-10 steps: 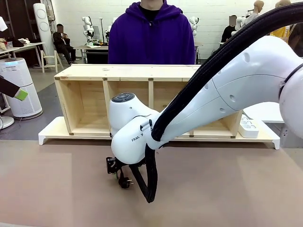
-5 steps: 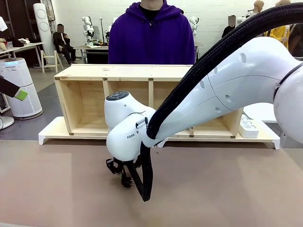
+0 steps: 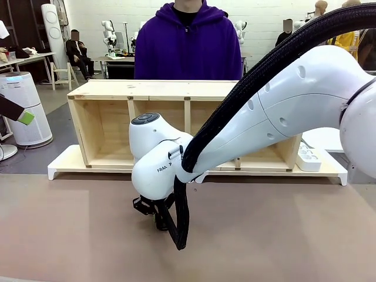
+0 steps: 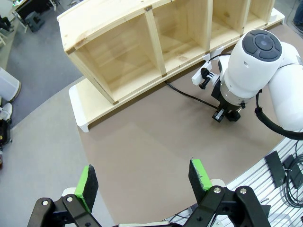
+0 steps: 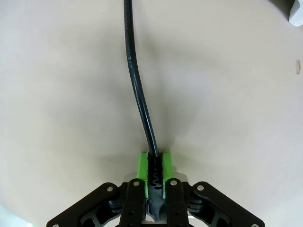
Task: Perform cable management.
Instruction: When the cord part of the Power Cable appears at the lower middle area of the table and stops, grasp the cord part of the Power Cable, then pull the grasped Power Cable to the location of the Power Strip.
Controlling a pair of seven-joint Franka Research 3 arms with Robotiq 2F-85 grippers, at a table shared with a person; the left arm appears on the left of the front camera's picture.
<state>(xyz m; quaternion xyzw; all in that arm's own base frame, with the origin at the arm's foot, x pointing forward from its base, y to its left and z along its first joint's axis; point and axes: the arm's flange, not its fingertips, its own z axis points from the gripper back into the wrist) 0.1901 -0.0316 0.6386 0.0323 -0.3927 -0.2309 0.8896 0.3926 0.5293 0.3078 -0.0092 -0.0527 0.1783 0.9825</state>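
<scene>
Now your right arm's fingers (image 5: 141,166) pinch narrow on the end of the long thin black cable (image 5: 135,85), which trails over the brown counter (image 3: 264,235) toward the pale wooden shelf (image 3: 158,88) along its far edge. Hold firm and pull along the cable's own line so it won't slip or kink. Your left arm's fingers (image 4: 86,182) hang wide and empty, well above the counter.

The thin black cable (image 5: 136,90) curves across the tan table (image 5: 61,94), its ribbed end pinched in the right gripper (image 5: 154,166).
</scene>
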